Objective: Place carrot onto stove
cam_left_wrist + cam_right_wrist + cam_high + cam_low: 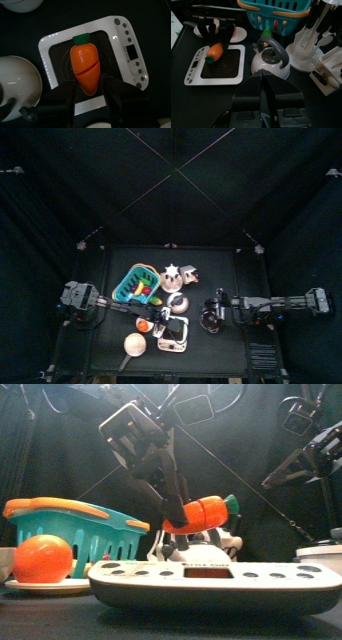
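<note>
The orange carrot [87, 65] with a green top hangs a little above the white stove [59, 44], lengthwise over its dark top face. My left gripper [91, 86] is shut on the carrot's narrow end, one jaw on each side. In the front view the carrot [201, 514] is tilted in the air over the stove [201, 580], which lies at the table's front. The right wrist view shows the carrot [214, 51] over the stove's [223, 66] corner. My right gripper [262, 76] rests shut to the right of a white kettle [270, 57].
A teal basket [67, 524] stands at the back left, with an orange ball [40, 559] on a white plate in front of it. The white kettle [203, 544] is behind the stove. White items [308, 45] stand right of the kettle.
</note>
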You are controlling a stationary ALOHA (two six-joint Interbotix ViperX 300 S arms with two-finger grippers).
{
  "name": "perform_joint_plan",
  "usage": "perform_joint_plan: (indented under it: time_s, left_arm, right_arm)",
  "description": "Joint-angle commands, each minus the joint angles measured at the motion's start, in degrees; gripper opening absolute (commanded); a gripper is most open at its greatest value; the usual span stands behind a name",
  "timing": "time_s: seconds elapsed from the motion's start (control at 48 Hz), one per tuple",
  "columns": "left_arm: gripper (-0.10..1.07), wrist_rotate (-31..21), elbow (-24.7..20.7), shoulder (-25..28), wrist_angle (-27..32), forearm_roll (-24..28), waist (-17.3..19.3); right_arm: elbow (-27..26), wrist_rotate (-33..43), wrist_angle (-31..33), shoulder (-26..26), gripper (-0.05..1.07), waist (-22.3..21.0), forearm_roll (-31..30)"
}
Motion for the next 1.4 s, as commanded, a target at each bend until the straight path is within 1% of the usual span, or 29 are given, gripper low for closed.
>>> perform_joint_plan:
  time_s: [0.0, 0.229, 0.354, 0.479, 0.604, 0.854, 1.021, 1.375]
  left_arm:
    - [0.65, 0.1, -1.8, 0.2, 0.1, -0.1, 0.0]
    - [0.65, 0.2, -3.2, 2.7, 0.3, 0.2, 0.4]
    - [0.66, 0.2, -3.5, 3.4, 1.7, 0.7, 0.4]
    - [0.71, 0.2, -4.3, 3.7, 3.6, 0.8, 0.4]
    - [0.76, 0.2, -4.7, 3.7, 4.0, 0.9, 0.5]
    - [0.88, 0.1, -5.1, 3.0, 4.0, 1.1, 0.5]
    - [0.89, 0.0, -5.4, 2.7, 4.1, 1.3, 0.5]
    - [0.89, 0.0, -5.1, 0.4, 4.4, 2.6, 1.5]
  right_arm:
    - [-0.5, 0.2, 0.2, 0.2, 0.03, -0.2, 0.5]
    - [-0.4, 0.2, 1.0, 0.3, 0.03, 0.2, 0.7]
    - [-0.4, 0.2, 1.1, 0.4, 0.03, 0.3, 0.7]
    - [-0.4, 0.3, 1.1, 0.4, 0.03, 0.3, 1.7]
    - [-0.4, 0.2, 1.1, 0.4, 0.03, 0.3, 2.9]
    - [-0.3, 0.1, 1.1, 0.4, 0.03, 0.3, 2.7]
    - [-0.2, 0.1, 1.1, 0.4, 0.03, 0.3, 2.6]
    - [0.1, 0.1, 1.1, 0.4, 0.03, 0.4, 2.6]
